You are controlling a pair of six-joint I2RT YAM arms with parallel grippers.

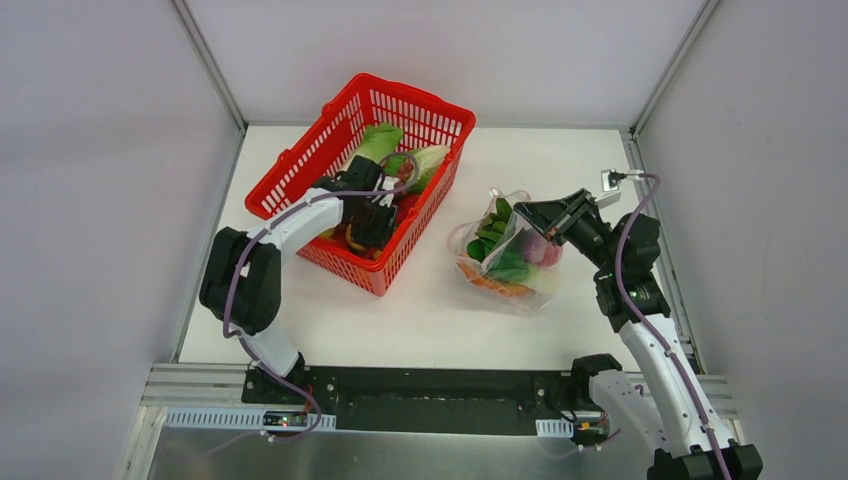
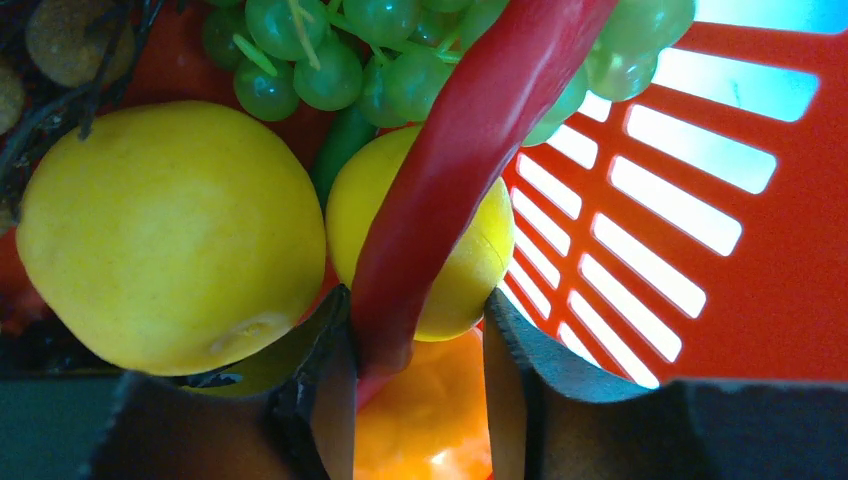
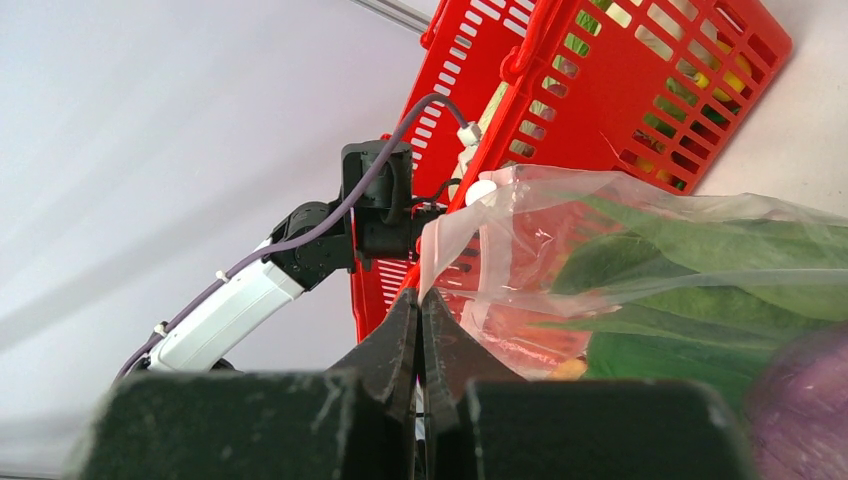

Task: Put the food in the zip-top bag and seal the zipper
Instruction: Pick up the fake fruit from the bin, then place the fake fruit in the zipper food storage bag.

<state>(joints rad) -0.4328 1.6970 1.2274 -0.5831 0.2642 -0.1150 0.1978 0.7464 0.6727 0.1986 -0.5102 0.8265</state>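
The zip-top bag (image 1: 505, 262) lies right of the red basket (image 1: 300, 165), with green leaves (image 1: 490, 235) and an orange food inside. My right gripper (image 1: 525, 212) is shut on the bag's pinkish mouth edge (image 3: 440, 240) and holds it up. In the right wrist view the gripper (image 3: 420, 300) pinches the clear film and the leaves (image 3: 700, 250) show through it. My left gripper (image 1: 372, 225) is down in the basket. Its jaws (image 2: 418, 340) are open around the tip of a long red pepper (image 2: 450, 170), between two lemons (image 2: 170, 230) (image 2: 470, 260), above an orange food (image 2: 430, 410).
Bok choy (image 1: 380, 140) lies at the far end of the basket. Green grapes (image 2: 330, 60) sit beyond the lemons. The basket's slotted wall (image 2: 780, 270) is close on the left gripper's right. A purple food (image 3: 800, 400) is in the bag. The small white plug of my right arm's cable is at the far right.
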